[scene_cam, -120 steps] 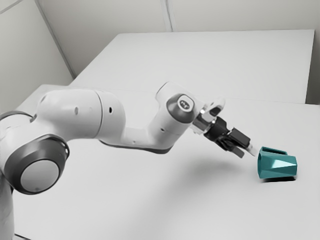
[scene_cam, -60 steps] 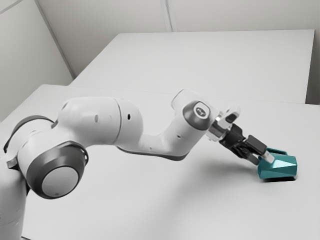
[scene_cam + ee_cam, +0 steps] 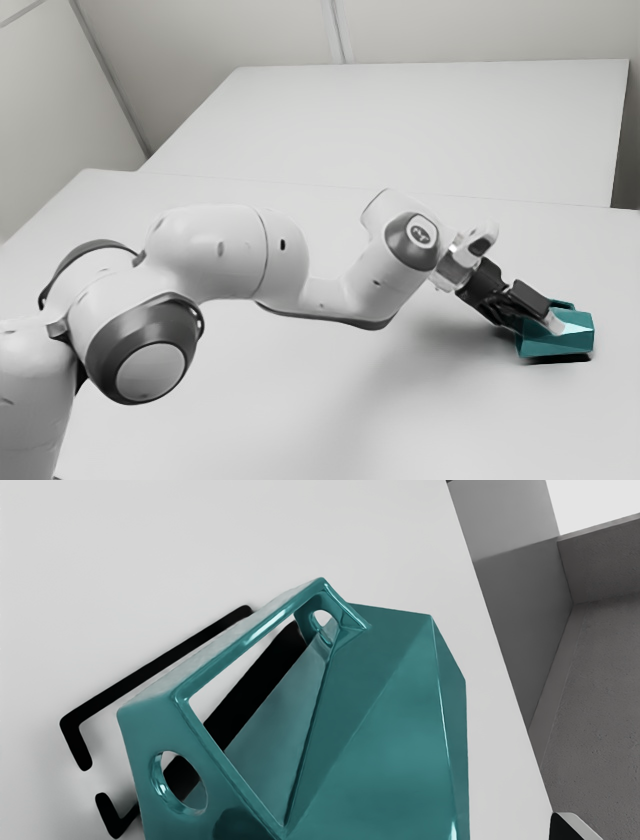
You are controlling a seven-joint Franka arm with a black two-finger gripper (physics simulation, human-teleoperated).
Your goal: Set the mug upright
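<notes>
Risks, arm side first. White and grey jointed arm [image 3: 215, 250] reaches low; if it pushes on before gripping, the black two-finger tool [image 3: 537, 327] probably shoves the teal faceted mug [image 3: 575, 337] away instead of lifting it. Tool reads as spread, not clamped on anything; mug lies on its side at the tool's tips, on the pale grey surface [image 3: 300, 400]. A one-sided touch as it closes could roll or spin the mug, cause: slanted facets, finger contact off centre. The teal angular handle [image 3: 563, 305] could snag a finger, or swing under and prop the mug crooked when turned. If the grip lands near one end only, mug likely pivots and slips while being tipped up. Too little lift, and the base edge may catch.

Hard to make out: arm's lower part, cut off by the picture's edge. Hard black shadows [image 3: 155, 671] past the handle confuse its depth. Mug's end nearest the tool is cropped in wrist view, so can't tell whether a finger sits inside the mouth. One pale-backed fingertip [image 3: 580, 822] is mostly cropped, beside the mug with a gap; contact of its partner, can't tell.
</notes>
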